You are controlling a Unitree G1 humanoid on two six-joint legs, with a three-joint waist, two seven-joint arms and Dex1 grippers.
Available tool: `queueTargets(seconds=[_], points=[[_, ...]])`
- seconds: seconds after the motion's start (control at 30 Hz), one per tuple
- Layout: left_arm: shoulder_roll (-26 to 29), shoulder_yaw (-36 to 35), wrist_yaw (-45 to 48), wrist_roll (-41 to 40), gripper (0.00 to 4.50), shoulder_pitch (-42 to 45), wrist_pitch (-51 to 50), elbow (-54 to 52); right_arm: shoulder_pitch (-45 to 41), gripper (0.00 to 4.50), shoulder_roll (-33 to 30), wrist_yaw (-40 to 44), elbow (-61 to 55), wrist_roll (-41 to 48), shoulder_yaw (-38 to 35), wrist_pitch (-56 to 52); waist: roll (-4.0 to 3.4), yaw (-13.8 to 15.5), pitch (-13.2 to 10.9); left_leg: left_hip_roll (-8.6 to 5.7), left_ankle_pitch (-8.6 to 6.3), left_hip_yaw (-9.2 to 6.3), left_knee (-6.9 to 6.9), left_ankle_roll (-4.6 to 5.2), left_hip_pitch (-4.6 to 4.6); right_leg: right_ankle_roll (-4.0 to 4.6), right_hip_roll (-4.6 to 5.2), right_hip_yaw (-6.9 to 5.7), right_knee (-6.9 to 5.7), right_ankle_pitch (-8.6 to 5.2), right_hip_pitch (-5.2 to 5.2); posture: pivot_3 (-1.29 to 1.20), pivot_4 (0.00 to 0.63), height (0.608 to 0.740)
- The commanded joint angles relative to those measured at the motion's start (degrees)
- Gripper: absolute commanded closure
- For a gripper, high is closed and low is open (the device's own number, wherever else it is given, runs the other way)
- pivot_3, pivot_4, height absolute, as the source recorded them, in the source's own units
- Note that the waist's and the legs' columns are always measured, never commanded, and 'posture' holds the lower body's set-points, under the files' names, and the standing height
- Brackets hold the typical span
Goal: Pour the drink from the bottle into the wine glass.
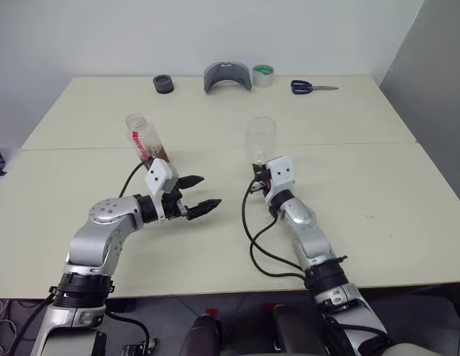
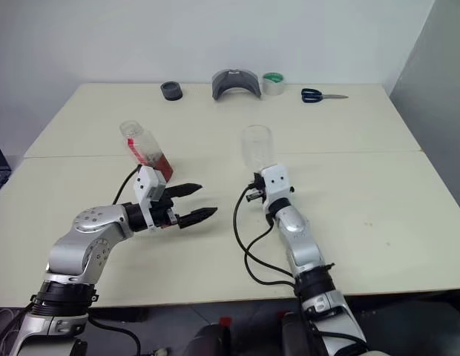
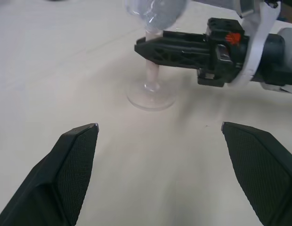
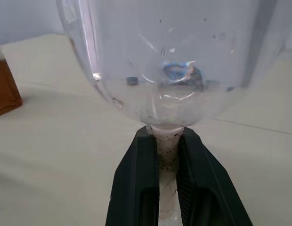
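The clear bottle (image 1: 145, 139) stands uncapped on the table's left half, with a red label and the reddish-brown drink (image 1: 161, 154) low in its body. My left gripper (image 1: 198, 193) is open in front of and to the right of the bottle, apart from it, with nothing between its fingers (image 3: 75, 160). The wine glass (image 1: 260, 138) is held upright near the table's middle, its foot (image 3: 150, 100) just off the surface. My right gripper (image 4: 167, 137) is shut on the thin stem (image 4: 167, 153) just under the bowl.
Along the table's far edge lie a black round cap-like object (image 1: 163, 84), a grey curved object (image 1: 228, 76), a roll of green tape (image 1: 263, 74) and scissors (image 1: 313, 87). A seam (image 1: 363, 144) crosses the cream table from left to right.
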State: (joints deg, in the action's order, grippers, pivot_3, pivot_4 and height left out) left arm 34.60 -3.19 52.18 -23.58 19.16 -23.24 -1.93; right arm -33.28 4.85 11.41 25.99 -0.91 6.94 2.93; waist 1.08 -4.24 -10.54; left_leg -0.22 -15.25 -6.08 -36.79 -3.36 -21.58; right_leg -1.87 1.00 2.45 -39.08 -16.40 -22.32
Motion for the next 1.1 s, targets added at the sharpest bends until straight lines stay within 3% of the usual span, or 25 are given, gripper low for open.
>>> queueTargets(seconds=[0.03, 0.5, 0.9, 1.1], points=[[0.18, -2.73, -2.47, -0.17, 0.00, -0.86, 0.87, -3.60, -3.94, 4.31, 1.12, 2.11, 4.14, 1.04, 0.10, 4.92, 0.00, 0.00, 0.00, 0.00, 0.00, -0.01, 0.00, 0.00, -0.04, 0.00, 0.01, -0.02, 0.01, 0.00, -0.02, 0.00, 0.150, 0.740], [2.10, -7.42, -9.52, -4.99, 0.00, -4.28, -8.31, -18.46, -3.80, 4.31, 1.72, 5.59, 9.92, 1.51, -0.27, 7.62, -0.01, -0.01, -0.01, -0.01, 0.00, -0.07, -0.03, -0.01, -0.14, 0.00, 0.09, -0.05, -0.02, 0.00, -0.09, 0.00, 0.150, 0.740], [5.30, -10.06, -10.07, -5.52, 0.00, -5.92, -9.07, -21.08, -3.97, 4.31, 1.46, 6.68, 10.37, 2.45, -0.92, 6.72, -0.01, -0.02, -0.01, -0.05, 0.00, -0.05, -0.04, -0.01, -0.10, 0.00, 0.04, -0.05, -0.01, 0.00, -0.04, 0.00, 0.150, 0.740], [4.47, -8.86, -10.45, -5.11, 0.00, -4.92, -8.36, -19.92, -3.85, 2.37, 1.62, 6.66, 10.03, 2.87, -1.29, 6.23, -0.01, 0.01, -0.01, -0.04, 0.00, -0.07, -0.04, -0.01, -0.09, 0.00, 0.04, -0.07, -0.02, 0.01, -0.02, 0.00, 0.150, 0.740]])
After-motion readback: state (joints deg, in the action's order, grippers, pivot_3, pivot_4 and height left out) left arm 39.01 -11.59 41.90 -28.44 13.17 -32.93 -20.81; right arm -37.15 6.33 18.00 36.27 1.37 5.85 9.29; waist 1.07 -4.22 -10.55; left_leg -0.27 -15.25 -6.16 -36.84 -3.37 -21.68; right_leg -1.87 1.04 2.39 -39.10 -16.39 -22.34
